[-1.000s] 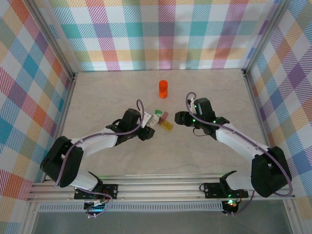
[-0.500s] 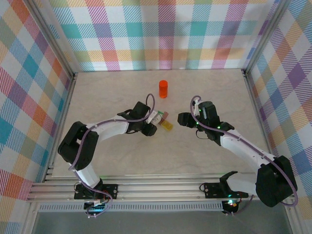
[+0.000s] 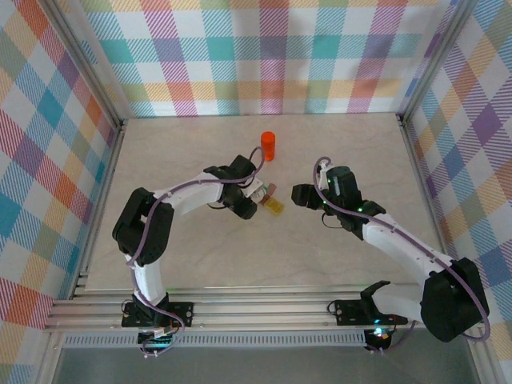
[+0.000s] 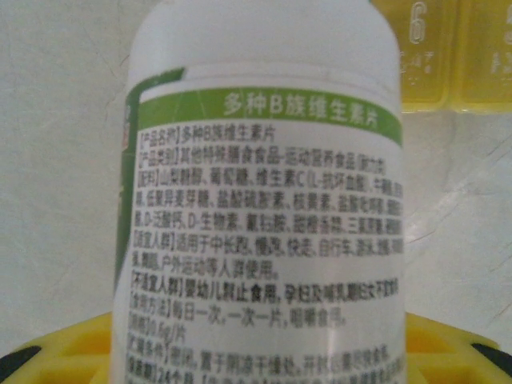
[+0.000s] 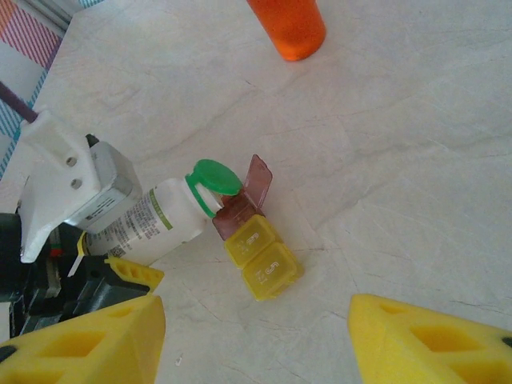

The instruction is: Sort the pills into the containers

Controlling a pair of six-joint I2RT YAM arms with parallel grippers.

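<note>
Left gripper (image 3: 251, 198): clamped around the body of a white bottle (image 5: 156, 222), yellow pads (image 4: 70, 354) on either side of the printed label.
White bottle: lay tilted low over the table (image 3: 264, 256), green cap (image 5: 214, 178) just beside the raised reddish lid (image 5: 258, 180) of a yellow pill box (image 5: 260, 258).
Right gripper (image 5: 254, 324): hovered near the pill box, jaws spread wide, nothing between them.
Orange container (image 3: 268, 146): stood upright farther back on the table, apart from both arms.
</note>
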